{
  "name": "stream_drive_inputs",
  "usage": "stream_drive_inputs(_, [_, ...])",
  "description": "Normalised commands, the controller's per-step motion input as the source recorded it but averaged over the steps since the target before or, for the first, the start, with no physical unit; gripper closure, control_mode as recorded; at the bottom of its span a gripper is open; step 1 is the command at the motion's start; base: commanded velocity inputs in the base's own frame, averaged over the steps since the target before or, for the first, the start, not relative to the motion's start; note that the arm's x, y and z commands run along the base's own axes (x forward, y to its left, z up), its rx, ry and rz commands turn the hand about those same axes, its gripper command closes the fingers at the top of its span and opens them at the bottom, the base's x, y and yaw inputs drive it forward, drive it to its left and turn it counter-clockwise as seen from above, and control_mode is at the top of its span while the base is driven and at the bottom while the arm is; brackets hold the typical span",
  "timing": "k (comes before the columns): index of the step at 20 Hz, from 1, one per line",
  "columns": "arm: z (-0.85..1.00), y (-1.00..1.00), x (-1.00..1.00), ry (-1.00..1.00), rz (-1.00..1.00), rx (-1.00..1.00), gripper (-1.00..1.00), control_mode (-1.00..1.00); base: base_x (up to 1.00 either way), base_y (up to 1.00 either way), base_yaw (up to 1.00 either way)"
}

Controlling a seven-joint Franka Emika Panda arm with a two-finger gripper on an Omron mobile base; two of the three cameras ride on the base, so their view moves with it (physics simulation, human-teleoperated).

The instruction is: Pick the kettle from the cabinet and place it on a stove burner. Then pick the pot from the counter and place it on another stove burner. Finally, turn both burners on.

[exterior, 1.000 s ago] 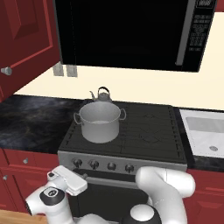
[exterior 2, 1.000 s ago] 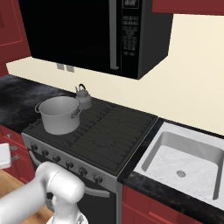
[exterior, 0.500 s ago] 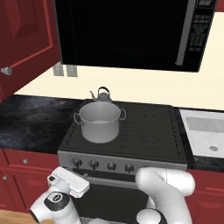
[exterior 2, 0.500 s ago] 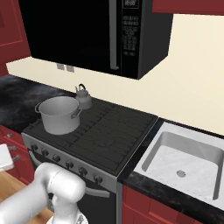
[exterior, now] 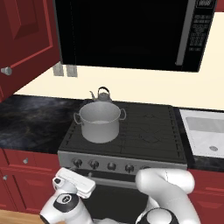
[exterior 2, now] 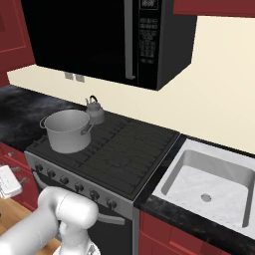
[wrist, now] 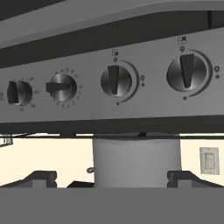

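Observation:
The grey kettle stands on a back-left stove burner. Right in front of it, the wide silver pot sits on the front-left burner of the black cooktop. My gripper hangs low in front of the stove's silver knob row, left of centre. The hand view faces that row close up, with several knobs and the pot behind them. Nothing sits between the jaws, so the gripper is open and empty.
The red cabinet door with its silver knob hangs open at upper left. A black microwave sits over the stove. Dark counter lies left and a white sink right. Red drawers flank the oven.
My hand has crept slightly to the right in front of the knob row. Kettle and pot have not moved.

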Motion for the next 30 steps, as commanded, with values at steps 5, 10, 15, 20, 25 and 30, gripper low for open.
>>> stream_drive_inputs(5, [0.0, -0.02, 0.09, 0.0, 0.03, 0.01, -1.0, -1.0, 0.0, 0.0, 0.0])
stream_drive_inputs(10, [0.0, -0.02, 0.1, 0.0, 0.05, 0.01, -1.0, -1.0, 0.0, 0.0, 0.0])
stream_drive_inputs(15, [0.0, 0.0, 0.08, 0.0, 0.04, 0.0, -1.0, -1.0, 0.0, 0.0, 0.0])
stream_drive_inputs(20, [-0.02, 0.0, 0.11, 0.0, 0.03, 0.0, -1.0, -1.0, 0.0, 0.0, 0.0])
stream_drive_inputs(25, [-0.06, 0.0, 0.18, 0.0, 0.02, 0.0, -1.0, -1.0, 0.0, 0.0, 0.0])
stream_drive_inputs(30, [-0.15, 0.02, 0.17, 0.01, 0.02, 0.0, -1.0, -1.0, 0.0, 0.0, 0.0])
